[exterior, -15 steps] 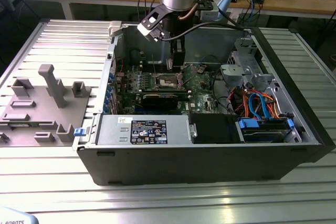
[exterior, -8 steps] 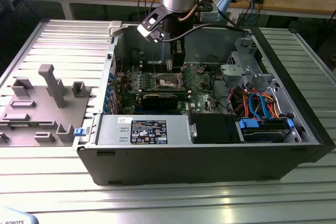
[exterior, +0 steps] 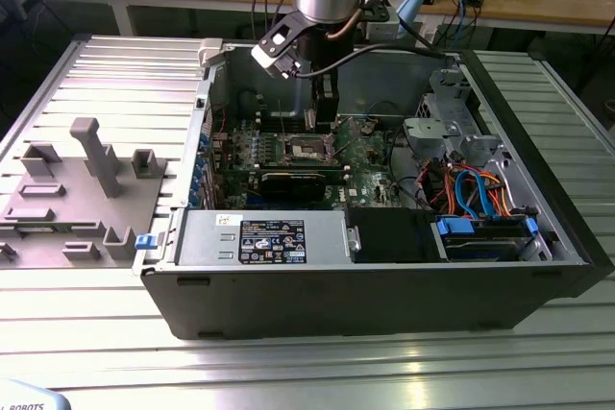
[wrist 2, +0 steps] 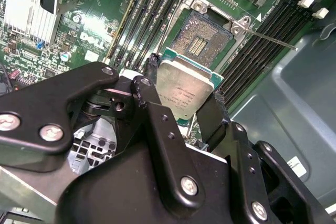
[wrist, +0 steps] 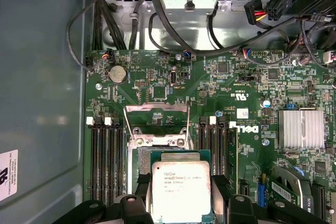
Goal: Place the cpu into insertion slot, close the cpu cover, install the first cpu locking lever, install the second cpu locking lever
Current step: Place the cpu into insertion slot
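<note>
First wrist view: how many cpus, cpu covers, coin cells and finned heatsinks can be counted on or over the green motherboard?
silver-topped square cpu: 1
thin silver cpu cover frame, swung open: 1
round silver coin cell: 1
finned silver heatsink: 1
Total: 4

cpu (wrist 2: 184, 90): silver top, unseated, nr slot | insertion slot (wrist 2: 202, 40): empty | cpu cover (wrist: 157, 107): open
</note>
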